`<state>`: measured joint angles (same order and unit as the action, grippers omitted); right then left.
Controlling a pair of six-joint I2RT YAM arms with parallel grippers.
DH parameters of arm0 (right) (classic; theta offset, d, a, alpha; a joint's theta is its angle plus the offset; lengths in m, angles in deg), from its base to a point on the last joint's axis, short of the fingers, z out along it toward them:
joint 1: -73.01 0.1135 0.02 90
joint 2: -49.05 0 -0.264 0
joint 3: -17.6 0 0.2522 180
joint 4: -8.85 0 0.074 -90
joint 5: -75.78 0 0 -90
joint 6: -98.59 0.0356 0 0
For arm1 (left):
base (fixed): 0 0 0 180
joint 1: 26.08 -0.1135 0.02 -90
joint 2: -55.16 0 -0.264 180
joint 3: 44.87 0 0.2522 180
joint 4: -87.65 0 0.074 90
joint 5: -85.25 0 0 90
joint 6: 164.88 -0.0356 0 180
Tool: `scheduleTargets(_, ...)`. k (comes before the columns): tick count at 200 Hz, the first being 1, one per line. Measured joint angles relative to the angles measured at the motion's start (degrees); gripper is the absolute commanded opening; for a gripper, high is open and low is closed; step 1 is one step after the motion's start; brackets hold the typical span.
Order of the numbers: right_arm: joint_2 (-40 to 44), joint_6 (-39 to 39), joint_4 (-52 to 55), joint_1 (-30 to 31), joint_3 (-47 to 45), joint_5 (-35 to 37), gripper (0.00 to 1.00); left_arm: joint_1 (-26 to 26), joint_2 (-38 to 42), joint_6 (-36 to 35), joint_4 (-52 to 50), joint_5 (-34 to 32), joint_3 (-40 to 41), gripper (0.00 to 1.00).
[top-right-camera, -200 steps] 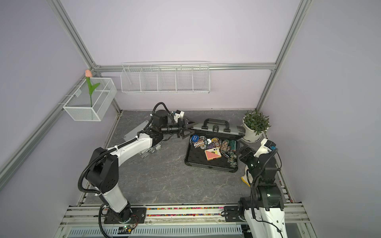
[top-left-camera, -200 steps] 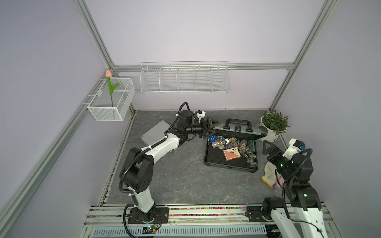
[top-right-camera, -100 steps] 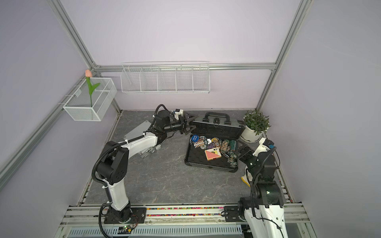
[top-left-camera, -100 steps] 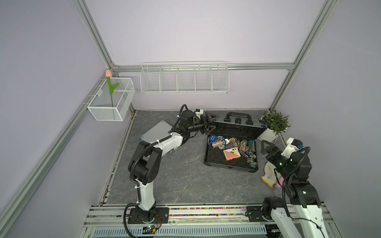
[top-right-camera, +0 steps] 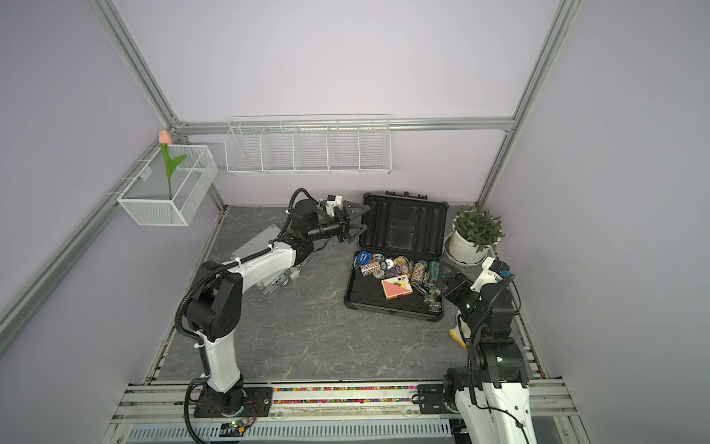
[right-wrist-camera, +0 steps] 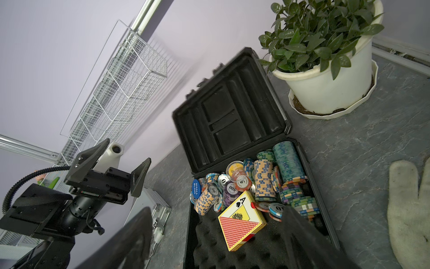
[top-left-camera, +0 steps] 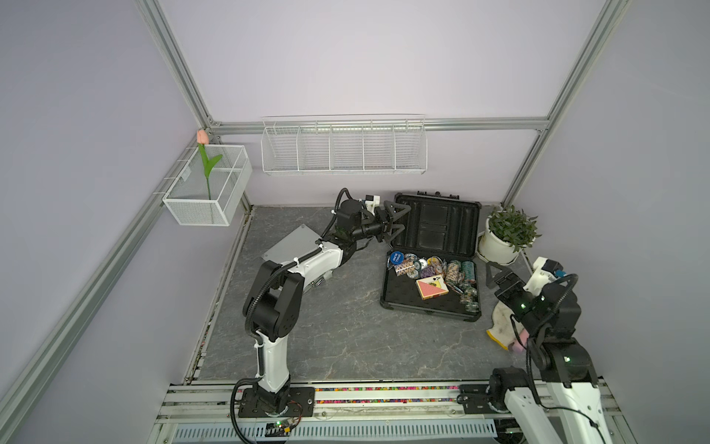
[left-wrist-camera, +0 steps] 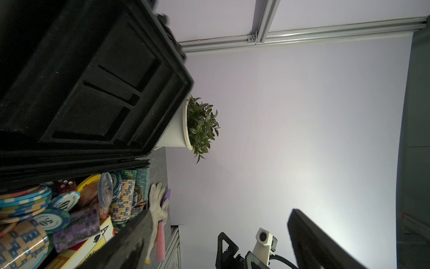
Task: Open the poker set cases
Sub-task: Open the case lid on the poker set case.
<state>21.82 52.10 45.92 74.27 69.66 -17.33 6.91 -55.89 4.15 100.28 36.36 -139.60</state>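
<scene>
"SMALL BLIND" stands in white on the blue button in the black case. The card box carries an "A" over a spade, and the left wrist view shows that mark too. The chips bear numbers: "10" on a tan-edged chip, "500" on a purple chip, "5" on an orange chip — and "50" on a teal chip.

Robot lab test cell

An aluminium frame, lilac panel walls and a wire basket rise above and behind the left gripper's jaws. Both arms bolt to a base rail well back from them.
</scene>
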Motion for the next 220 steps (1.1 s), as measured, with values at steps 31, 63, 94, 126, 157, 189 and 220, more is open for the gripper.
scheduleTargets(31,-0.81,1.44,-0.24,0.74,-0.83,-1.42,0.91,0.00,0.39,-1.51,-1.40,-0.39,0.35,0.93)
scheduleTargets(63,-2.19,2.84,-0.22,3.19,-2.49,-1.92,0.92,0.00,1.70,-2.23,-1.88,-0.66,1.81,0.93)
scheduleTargets(94,-4.57,3.61,-0.87,7.45,-2.71,-1.38,0.96,0.00,3.32,-4.87,-4.57,-0.87,2.71,0.92)
scheduleTargets(126,-12.28,3.10,-3.26,15.52,-2.19,-0.55,0.96,-0.39,9.20,-17.86,-21.16,-4.33,1.86,0.94)
scheduleTargets(157,-23.21,-0.50,-5.11,26.36,2.03,3.04,0.96,-2.84,20.22,-33.44,-40.09,-14.45,-0.17,0.94)
scheduleTargets(189,-35.65,-6.86,-10.01,35.78,10.10,6.54,0.95,-13.51,36.61,-40.65,-46.21,-22.43,7.76,0.95)
scheduleTargets(220,-49.09,-13.81,-16.90,41.88,19.71,8.48,0.94,-27.98,44.52,-42.47,-50.51,-25.16,16.37,0.96)
